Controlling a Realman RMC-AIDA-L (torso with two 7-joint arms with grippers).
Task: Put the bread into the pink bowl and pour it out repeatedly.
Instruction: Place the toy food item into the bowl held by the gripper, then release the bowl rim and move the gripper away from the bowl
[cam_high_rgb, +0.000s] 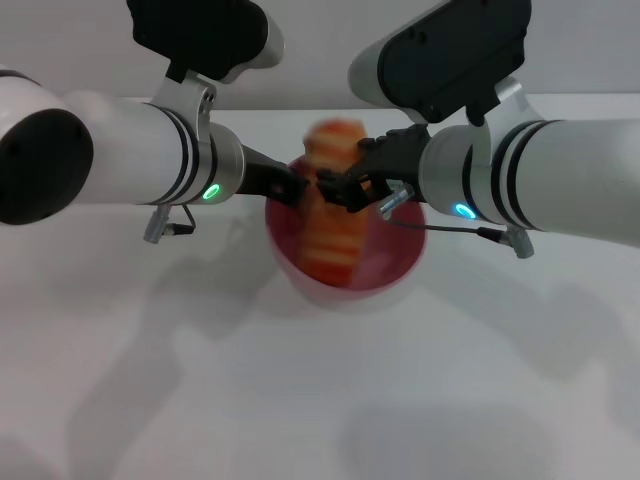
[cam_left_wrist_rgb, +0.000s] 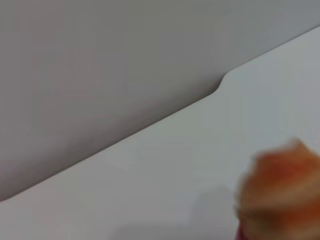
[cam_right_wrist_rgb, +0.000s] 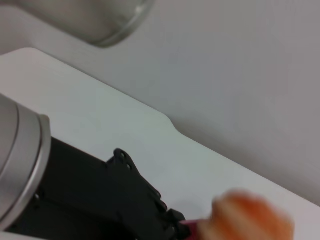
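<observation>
You have a plain white table (cam_high_rgb: 200, 400) whose far edge, with a small notch, meets a pale grey wall (cam_left_wrist_rgb: 100, 60).

Pink bowl (cam_high_rgb: 395, 272): smooth, glossy, plastic-looking. Bread (cam_high_rgb: 335, 225): ridged surface, matt. Table (cam_high_rgb: 200, 380): smooth white, matt finish; left pincer (cam_high_rgb: 292, 186) matt black.

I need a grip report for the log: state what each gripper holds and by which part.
The right gripper is letting go of the bread at its middle, standing it on end in the pink bowl. The left gripper clamps the bowl's rim.
</observation>
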